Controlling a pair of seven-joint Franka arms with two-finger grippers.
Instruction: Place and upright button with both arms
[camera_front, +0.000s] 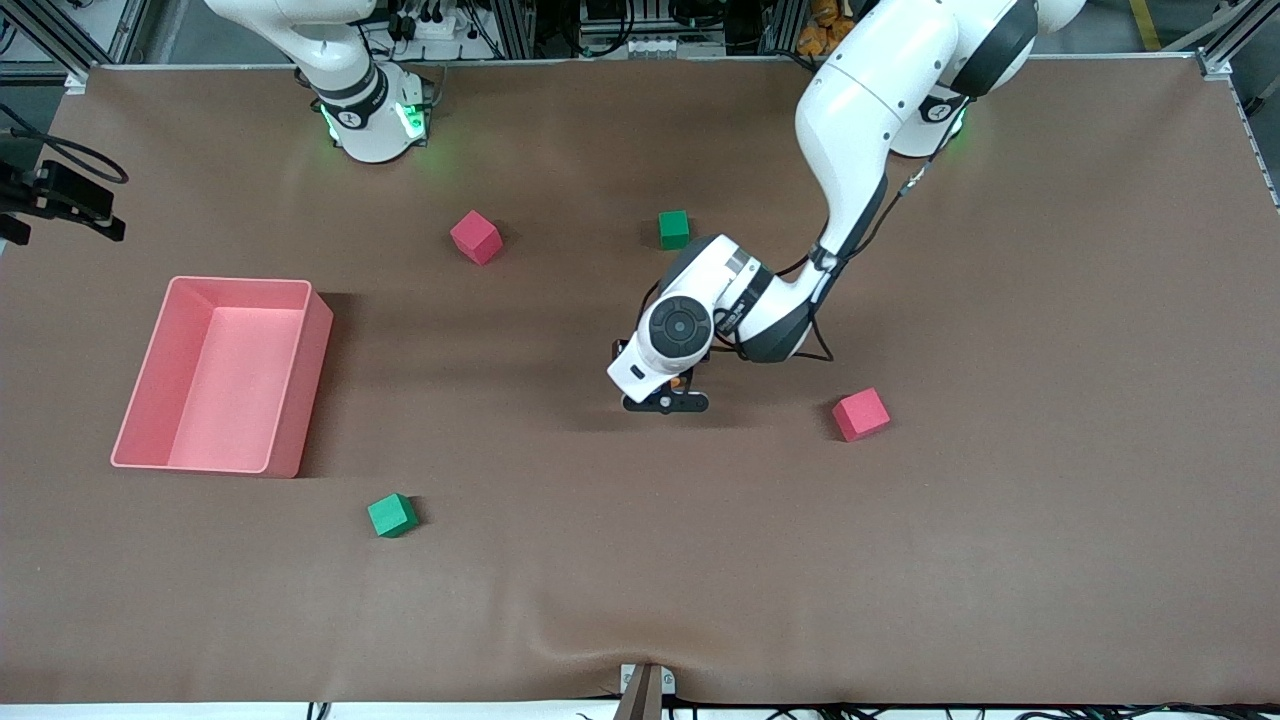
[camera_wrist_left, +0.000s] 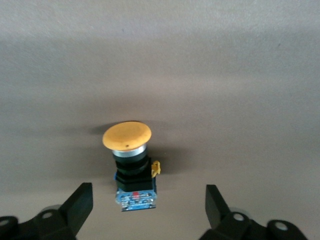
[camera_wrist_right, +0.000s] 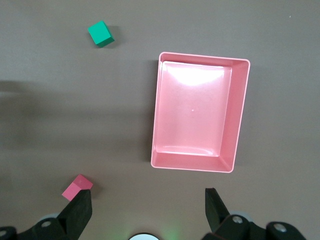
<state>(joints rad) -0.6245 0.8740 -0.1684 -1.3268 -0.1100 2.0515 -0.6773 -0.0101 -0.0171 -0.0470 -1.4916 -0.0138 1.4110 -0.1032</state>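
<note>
Two arms: both are showing in the front view, only the left one reaching out over the table (camera_front: 1000, 560).
Left gripper (camera_wrist_left: 149, 207): it is hanging low over the middle of the brown table, fingers (camera_wrist_left: 80, 202) spread wide, one on each side of the button and neither touching it.
Button (camera_wrist_left: 131, 162): it is lying on its side on the table, orange cap at one end of its black body, a blue base at the other, sitting in the gap between the left gripper's fingers. From the front only a speck of orange (camera_front: 678, 381) is peeking out under the left arm's wrist.
Right gripper (camera_wrist_right: 149, 210): it is waiting high above the right arm's end of the table, fingers spread, holding nothing, looking down on the pink bin.
Pink bin (camera_front: 292, 400): it is sitting toward the right arm's end of the table.
Cubes: a red cube (camera_front: 476, 237) and a green cube (camera_front: 674, 229) are lying nearer the bases; another red cube (camera_front: 861, 414) is lying toward the left arm's end, near the left gripper; another green cube (camera_front: 391, 515) is lying nearer the front camera, close to the bin.
</note>
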